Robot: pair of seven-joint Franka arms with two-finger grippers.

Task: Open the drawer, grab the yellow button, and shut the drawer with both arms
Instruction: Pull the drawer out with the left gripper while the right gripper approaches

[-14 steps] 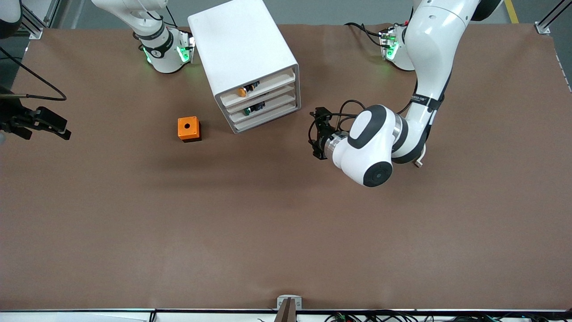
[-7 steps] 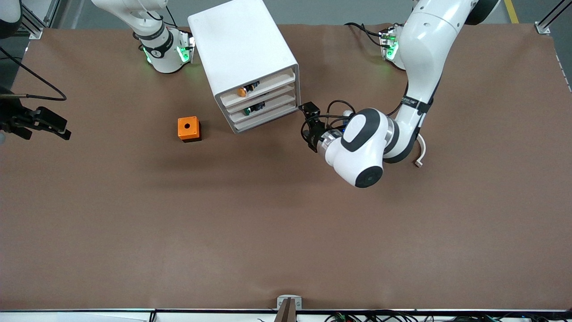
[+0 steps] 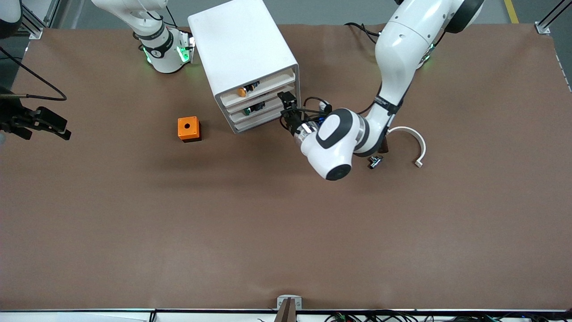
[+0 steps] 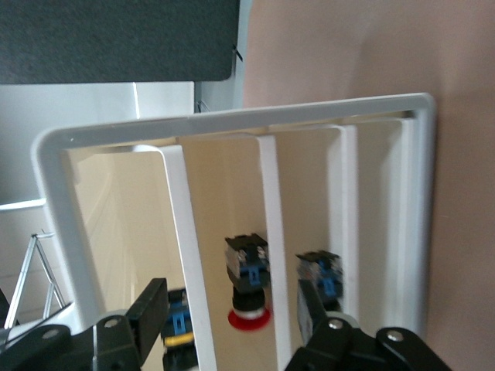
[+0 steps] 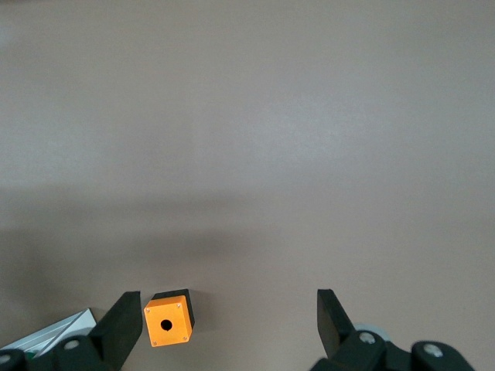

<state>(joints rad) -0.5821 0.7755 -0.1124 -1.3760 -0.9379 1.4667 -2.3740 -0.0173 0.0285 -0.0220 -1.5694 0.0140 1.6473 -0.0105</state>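
Observation:
The white cabinet (image 3: 243,53) stands near the robots' bases, its four drawers all pushed in. The uppermost drawer (image 3: 263,85) holds the orange-capped button (image 3: 241,92). My left gripper (image 3: 286,110) is open and empty, close in front of the drawers at the cabinet's corner toward the left arm's end. In the left wrist view the left gripper (image 4: 232,305) faces the drawer fronts, and a button with a yellow-orange band (image 4: 175,340) shows in the uppermost drawer (image 4: 176,232). My right gripper (image 3: 62,127) waits open and empty at the right arm's end; it also shows in the right wrist view (image 5: 228,309).
An orange cube with a hole (image 3: 189,129) sits beside the cabinet toward the right arm's end, and shows in the right wrist view (image 5: 168,321). A green-capped button (image 3: 246,112) lies in the third drawer. A white curved piece (image 3: 420,139) and a small metal part (image 3: 374,162) lie by the left arm.
The left arm has swung toward the cabinet, bringing its open gripper up to the drawer fronts and uncovering the curved piece and metal part. The right arm has not moved.

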